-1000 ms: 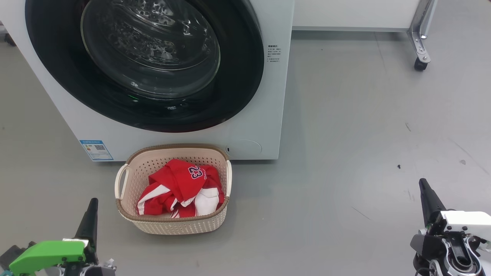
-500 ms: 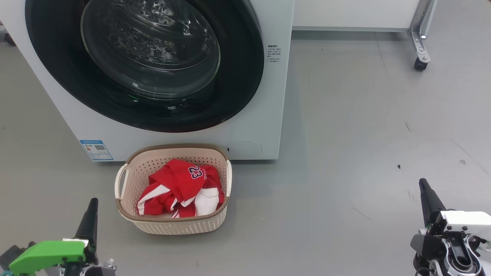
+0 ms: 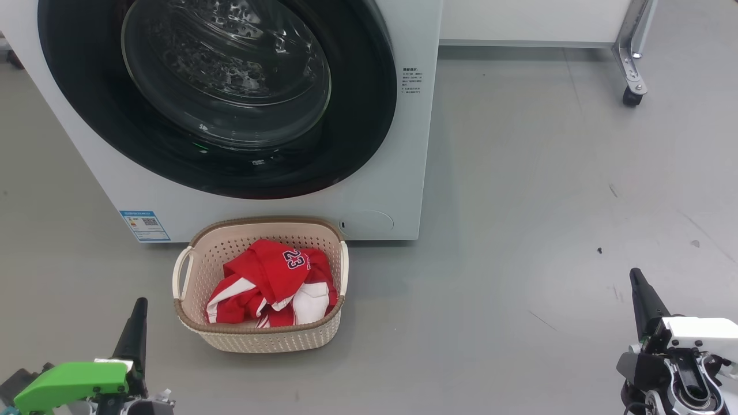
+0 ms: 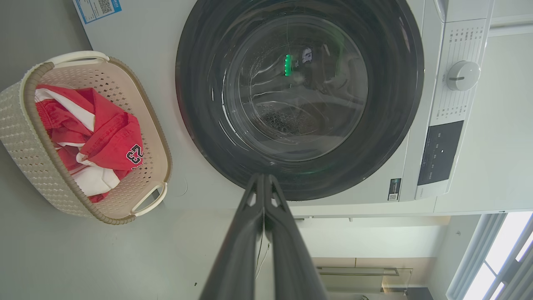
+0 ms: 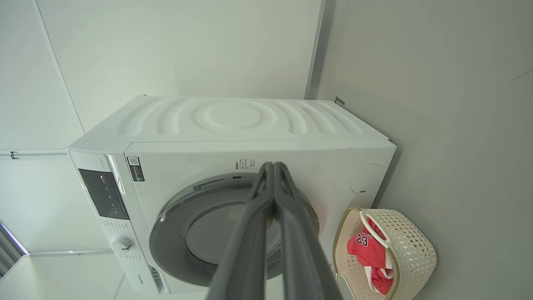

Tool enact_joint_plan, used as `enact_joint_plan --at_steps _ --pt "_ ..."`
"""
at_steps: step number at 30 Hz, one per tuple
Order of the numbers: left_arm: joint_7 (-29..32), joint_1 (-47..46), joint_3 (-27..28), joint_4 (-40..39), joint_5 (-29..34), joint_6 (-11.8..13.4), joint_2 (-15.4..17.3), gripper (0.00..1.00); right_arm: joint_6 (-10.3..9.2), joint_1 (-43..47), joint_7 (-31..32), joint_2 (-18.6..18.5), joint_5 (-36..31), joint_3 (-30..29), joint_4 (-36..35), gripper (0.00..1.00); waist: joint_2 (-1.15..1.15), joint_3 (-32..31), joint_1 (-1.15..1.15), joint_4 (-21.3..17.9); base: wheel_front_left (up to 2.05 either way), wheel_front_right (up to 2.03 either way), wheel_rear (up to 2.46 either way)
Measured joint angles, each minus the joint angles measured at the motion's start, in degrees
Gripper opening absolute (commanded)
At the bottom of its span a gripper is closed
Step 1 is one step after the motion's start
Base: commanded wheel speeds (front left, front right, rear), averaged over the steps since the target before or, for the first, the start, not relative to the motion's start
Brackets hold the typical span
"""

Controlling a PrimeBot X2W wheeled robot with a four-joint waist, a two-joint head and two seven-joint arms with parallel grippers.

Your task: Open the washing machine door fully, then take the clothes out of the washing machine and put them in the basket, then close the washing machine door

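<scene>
Two grippers sit low in the head view, both clenched on nothing. The left gripper [image 3: 139, 308] is at lower left above its green housing [image 3: 72, 383], the right gripper [image 3: 637, 283] at lower right. Each pair of dark fingers is pressed together, tips pointing up the view over the grey floor [image 3: 519, 230], touching nothing.

Just past the left gripper, the basket [image 3: 271, 341] stands upright on the floor, far rim just in front of the washing machine [image 3: 377, 190]. The clothes [image 3: 265, 282], a red jersey with white panels and the 23 facing up, lie bunched inside the basket.

Behind that is the machine's white front, with a blue label sticker [image 3: 145, 225] at its lower left corner. The washing machine door [image 3: 360, 115] is closed, flush against the front; the perforated drum shows through its glass bowl. The left wrist view adds a round knob [image 4: 462, 75] and a dark control panel [image 4: 440, 152] on the machine.

Farthest, up right, a metal frame leg on a caster wheel [image 3: 632, 95] stands well apart from the machine.
</scene>
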Motion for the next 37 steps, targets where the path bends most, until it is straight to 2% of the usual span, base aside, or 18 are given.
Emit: enact_joint_plan --at_steps 37 --pt "0.00 0.00 -0.01 -0.02 0.00 0.00 0.00 0.00 0.00 0.00 -0.01 0.00 0.00 0.01 -0.01 0.00 0.00 0.00 0.00 0.00 0.00 0.00 0.00"
